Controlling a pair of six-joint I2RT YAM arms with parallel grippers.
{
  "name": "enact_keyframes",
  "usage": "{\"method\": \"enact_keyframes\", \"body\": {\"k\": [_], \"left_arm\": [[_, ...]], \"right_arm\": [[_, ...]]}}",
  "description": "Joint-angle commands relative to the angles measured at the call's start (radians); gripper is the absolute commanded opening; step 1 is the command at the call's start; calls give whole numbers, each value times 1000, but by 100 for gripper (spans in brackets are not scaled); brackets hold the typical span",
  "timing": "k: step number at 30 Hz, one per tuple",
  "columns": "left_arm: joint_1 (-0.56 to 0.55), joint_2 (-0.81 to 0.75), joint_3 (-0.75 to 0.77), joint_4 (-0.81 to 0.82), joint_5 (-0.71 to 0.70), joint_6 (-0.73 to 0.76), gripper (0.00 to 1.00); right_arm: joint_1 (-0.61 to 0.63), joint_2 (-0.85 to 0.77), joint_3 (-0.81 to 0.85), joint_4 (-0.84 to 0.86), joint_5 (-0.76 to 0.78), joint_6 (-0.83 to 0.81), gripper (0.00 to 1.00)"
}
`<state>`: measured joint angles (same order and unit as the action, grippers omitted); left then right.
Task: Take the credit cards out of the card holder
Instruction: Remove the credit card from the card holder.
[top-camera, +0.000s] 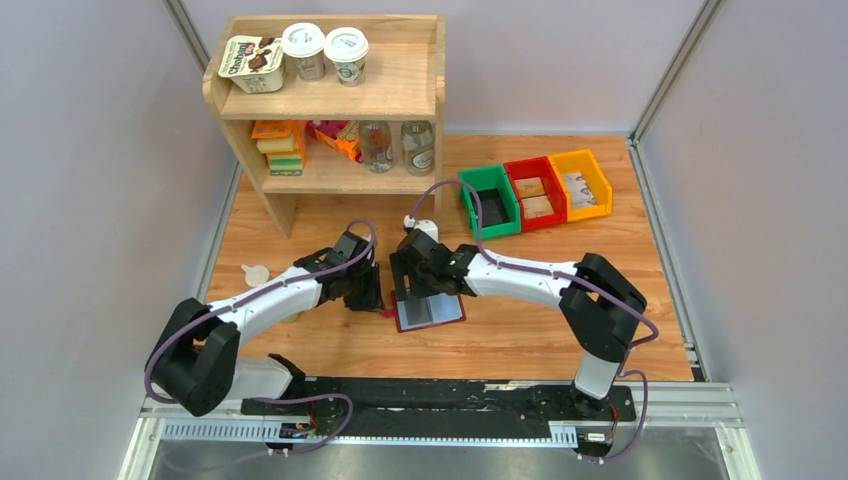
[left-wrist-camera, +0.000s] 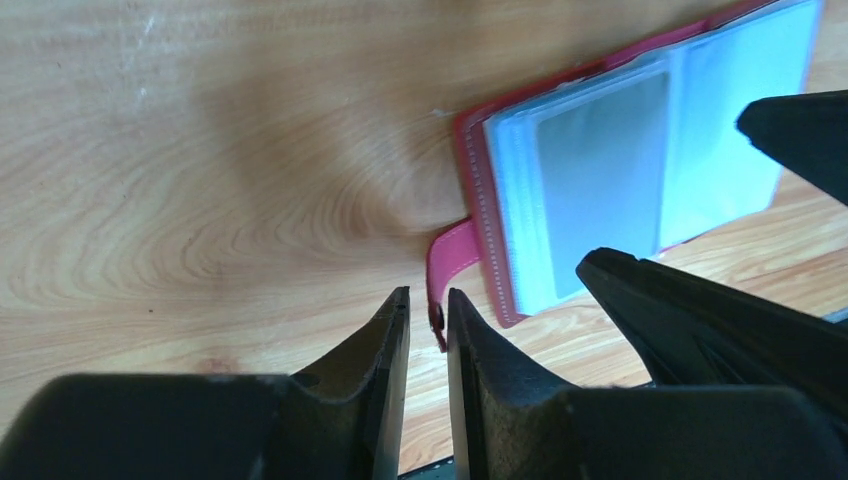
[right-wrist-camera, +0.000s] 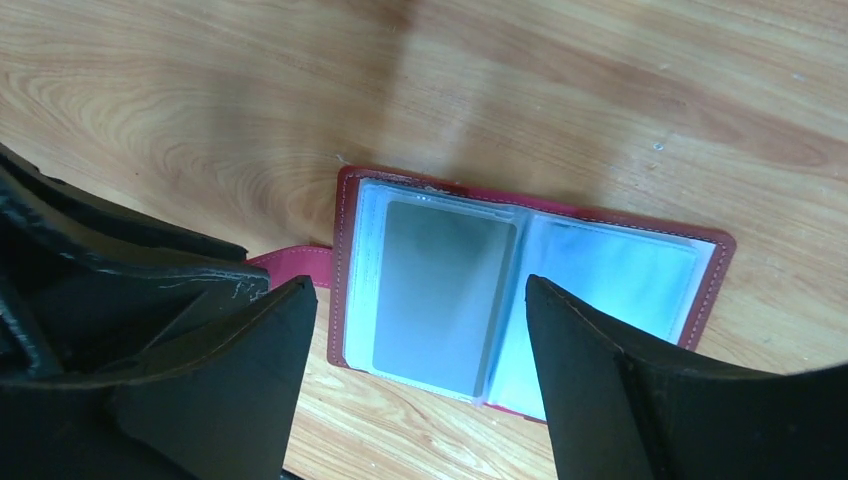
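Wooden table (top-camera: 560, 340), mid-surface: your right gripper (right-wrist-camera: 418, 285) gapes over the open card holder (right-wrist-camera: 610, 275); left gripper (left-wrist-camera: 428, 295) barely parted at its tab (left-wrist-camera: 450, 255), grip unclear.

Tub (top-camera: 250, 63) on shelf (top-camera: 400, 75): label print blurred, perhaps brand name, unreadable

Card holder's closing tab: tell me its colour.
The closing tab is pinkish red; the left wrist view shows it best.
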<state>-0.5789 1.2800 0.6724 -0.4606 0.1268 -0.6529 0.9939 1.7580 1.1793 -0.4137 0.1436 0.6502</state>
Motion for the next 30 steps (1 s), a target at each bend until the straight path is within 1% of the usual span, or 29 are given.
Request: {"method": "enact_keyframes", "body": {"k": [1, 2, 6, 8, 14, 20, 24, 30], "left_arm": [[7, 25, -25, 22, 14, -11, 26], [5, 27, -30, 26, 22, -13, 26], [5, 28, -46, 48, 34, -17, 16], [7, 25, -53, 56, 40, -19, 13], [7, 7, -73, 69, 46, -24, 6], [7, -24, -83, 65, 36, -28, 0], [7, -38, -85, 59, 27, -28, 0], [8, -38, -89, 53, 22, -24, 0]], "right_arm": [[29, 52, 60, -66, 83, 3, 80], [32, 61, 69, -79, 93, 8, 81], [46, 93, 88, -103, 122, 14, 82], [51, 112, 92, -108, 123, 14, 82], [74, 149, 120, -135, 152, 17, 83], [81, 152, 141, -226, 257, 32, 81], [81, 120, 132, -264, 316, 32, 77], [77, 34, 109, -267, 338, 20, 73]]}}
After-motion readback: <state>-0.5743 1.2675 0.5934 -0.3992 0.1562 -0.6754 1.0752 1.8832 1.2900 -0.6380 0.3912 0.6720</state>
